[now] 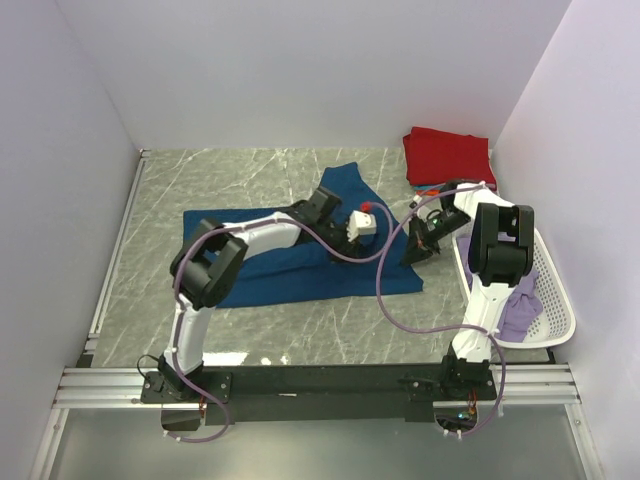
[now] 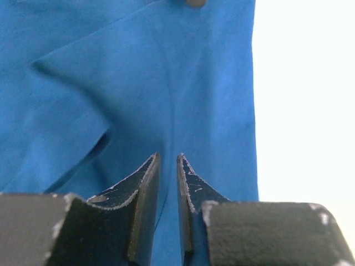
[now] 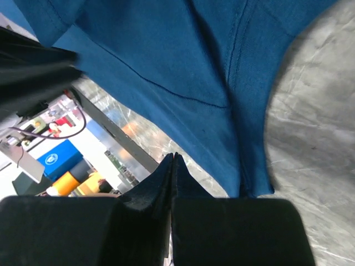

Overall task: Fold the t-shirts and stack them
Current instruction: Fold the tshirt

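Item 1, blue t-shirt [image 1: 330, 275]: spread flat mid-table [image 1: 200, 180], with both of your arms reaching over it.

Item 2, your left gripper [image 2: 167, 158]: closed to a thin slit over the shirt's right half. Blue cloth fills the slit and hangs across most of the wrist view.

Item 3, your right gripper [image 3: 173, 158]: at the shirt's right edge, fingers [image 3: 150, 194] pressed flat together, tips at the hem. You cannot tell from this view whether the hem is caught between them.

Item 4, blue box [image 3: 55, 158]: seen past the cloth in the right wrist view. It bears a round emblem, too small to read.

Item 5, red shirt [image 1: 448, 155]: folded, at the far right corner.

Item 6, white basket [image 1: 572, 320]: at the right edge, with a purple garment [image 1: 520, 300] inside.
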{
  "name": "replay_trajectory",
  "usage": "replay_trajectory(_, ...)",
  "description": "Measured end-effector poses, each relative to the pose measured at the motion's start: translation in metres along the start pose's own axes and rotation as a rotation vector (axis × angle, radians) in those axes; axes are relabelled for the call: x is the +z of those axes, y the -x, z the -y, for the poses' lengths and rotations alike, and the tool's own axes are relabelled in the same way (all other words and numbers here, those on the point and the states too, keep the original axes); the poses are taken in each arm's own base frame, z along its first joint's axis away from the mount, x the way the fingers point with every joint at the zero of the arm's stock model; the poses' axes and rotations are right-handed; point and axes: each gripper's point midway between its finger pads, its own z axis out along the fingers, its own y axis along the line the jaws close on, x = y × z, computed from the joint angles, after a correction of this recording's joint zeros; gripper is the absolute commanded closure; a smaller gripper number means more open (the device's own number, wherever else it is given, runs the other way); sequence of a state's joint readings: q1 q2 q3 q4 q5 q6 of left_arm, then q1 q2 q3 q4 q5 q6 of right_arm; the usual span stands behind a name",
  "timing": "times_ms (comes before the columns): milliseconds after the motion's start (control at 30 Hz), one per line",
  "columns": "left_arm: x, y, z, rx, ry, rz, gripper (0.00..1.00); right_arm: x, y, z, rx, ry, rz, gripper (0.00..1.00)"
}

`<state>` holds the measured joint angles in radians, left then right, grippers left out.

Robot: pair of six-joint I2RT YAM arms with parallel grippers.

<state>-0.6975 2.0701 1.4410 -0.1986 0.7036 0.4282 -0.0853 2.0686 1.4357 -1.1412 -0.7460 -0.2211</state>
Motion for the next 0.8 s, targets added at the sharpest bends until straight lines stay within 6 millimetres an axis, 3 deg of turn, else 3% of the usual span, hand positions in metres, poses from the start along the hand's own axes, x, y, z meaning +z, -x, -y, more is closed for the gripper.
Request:
replay_trajectory(133,0.027,-0.004,-0.001,-0.043,-0.022,-0.009,0.76,0.004,-0.003,0.001,0.000,0.004,-0.007,1.00)
replay_trajectory(300,0.031,-0.010,-0.042,-0.117,0.042,0.002,0.76,0.014,-0.016,0.009,0.025,-0.022,-0.044,1.00)
replay_trajectory(600,-0.027,0.024,-0.144,-0.129,0.310,0.112,0.66,0.025,-0.023,0.024,0.025,-0.130,-0.080,1.00)
replay_trajectory(700,-0.042,0.026,-0.162,-0.133,0.375,0.119,0.63,0.025,-0.023,0.029,0.020,-0.166,-0.083,1.00)
replay_trajectory(800,-0.053,0.012,-0.165,-0.176,0.393,0.106,0.63,0.023,-0.024,0.033,0.011,-0.193,-0.086,1.00)
